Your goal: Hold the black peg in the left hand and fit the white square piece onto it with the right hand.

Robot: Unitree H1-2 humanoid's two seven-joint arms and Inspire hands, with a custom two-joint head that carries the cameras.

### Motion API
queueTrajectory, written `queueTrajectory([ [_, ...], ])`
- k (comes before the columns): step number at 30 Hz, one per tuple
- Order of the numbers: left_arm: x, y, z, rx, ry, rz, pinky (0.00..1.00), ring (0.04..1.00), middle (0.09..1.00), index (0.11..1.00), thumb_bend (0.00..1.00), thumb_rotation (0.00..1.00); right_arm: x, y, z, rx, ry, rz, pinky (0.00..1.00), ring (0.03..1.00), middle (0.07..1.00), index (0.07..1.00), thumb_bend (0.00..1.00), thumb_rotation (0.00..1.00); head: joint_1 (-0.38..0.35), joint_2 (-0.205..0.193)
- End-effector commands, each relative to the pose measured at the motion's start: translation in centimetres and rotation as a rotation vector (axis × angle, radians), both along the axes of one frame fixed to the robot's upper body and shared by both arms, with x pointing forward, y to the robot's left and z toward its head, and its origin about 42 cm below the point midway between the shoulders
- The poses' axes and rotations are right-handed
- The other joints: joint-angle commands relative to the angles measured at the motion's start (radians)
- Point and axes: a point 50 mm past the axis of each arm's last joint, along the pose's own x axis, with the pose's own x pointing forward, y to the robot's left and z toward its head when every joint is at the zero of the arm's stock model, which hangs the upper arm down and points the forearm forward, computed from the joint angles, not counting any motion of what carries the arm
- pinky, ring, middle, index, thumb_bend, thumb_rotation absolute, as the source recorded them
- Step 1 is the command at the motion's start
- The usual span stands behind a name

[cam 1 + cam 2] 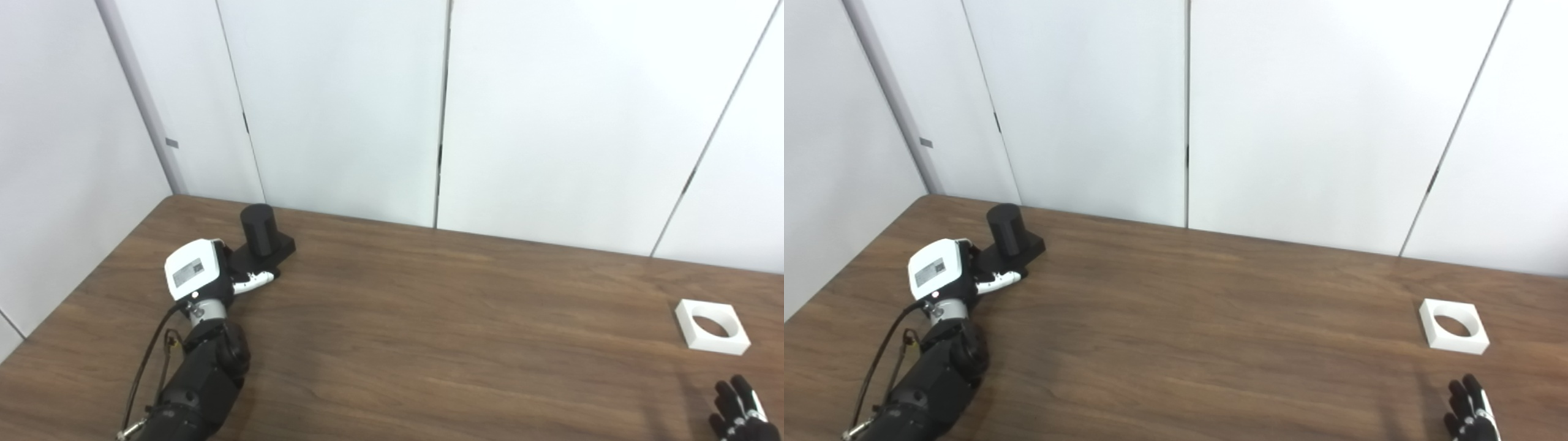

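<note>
I judge the task barely begun — nothing lifted, nothing fitted. Nearest me, at five o'clock, my right hand (pixel 742 409) pokes in from the bottom edge, fingers spread, holding nothing, just short of the white square piece (pixel 712 326) lying flat on the worktop (pixel 429 318). Farther off, at ten o'clock, my left hand (pixel 211 275) reaches the black peg (pixel 262 236) — whether it grips, I cannot tell.
</note>
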Motion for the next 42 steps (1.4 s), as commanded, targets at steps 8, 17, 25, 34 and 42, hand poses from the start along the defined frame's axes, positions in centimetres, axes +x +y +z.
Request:
queueTrajectory([
  [8, 0.9, 0.6, 1.8, -0.017, -0.090, -0.013, 0.86, 0.813, 0.712, 0.483, 0.53, 0.07, -0.5, 0.8, 0.1, 0.020, 0.001, -0.004, 1.00, 1.000, 0.981, 1.000, 0.51, 1.00, 0.000, 0.003],
  [17, 0.5, 0.6, 1.4, -0.049, -0.088, -0.021, 0.80, 0.801, 0.698, 0.482, 0.52, 0.05, -0.4, 0.8, 0.4, 0.022, -0.007, -0.001, 1.00, 1.000, 0.988, 1.000, 0.46, 1.00, -0.005, 0.008],
  [25, -1.6, -1.6, 1.0, -0.140, -0.121, -0.173, 0.70, 0.767, 0.695, 0.483, 0.52, 0.05, -0.3, 1.2, 0.6, 0.021, 0.000, -0.005, 1.00, 1.000, 0.991, 1.000, 0.47, 1.00, -0.054, 0.024],
  [34, -8.3, -9.0, 1.8, -0.302, -0.096, -0.425, 0.65, 0.757, 0.722, 0.485, 0.52, 0.05, -0.2, 1.6, 0.8, 0.011, -0.005, 0.006, 1.00, 1.000, 0.999, 1.000, 0.40, 1.00, -0.110, 0.053],
  [42, -13.5, -15.1, 2.0, -0.426, -0.044, -0.625, 0.68, 0.779, 0.745, 0.487, 0.52, 0.05, 0.0, 2.0, 0.9, -0.011, 0.001, -0.004, 1.00, 1.000, 0.977, 1.000, 0.40, 1.00, -0.162, 0.088],
])
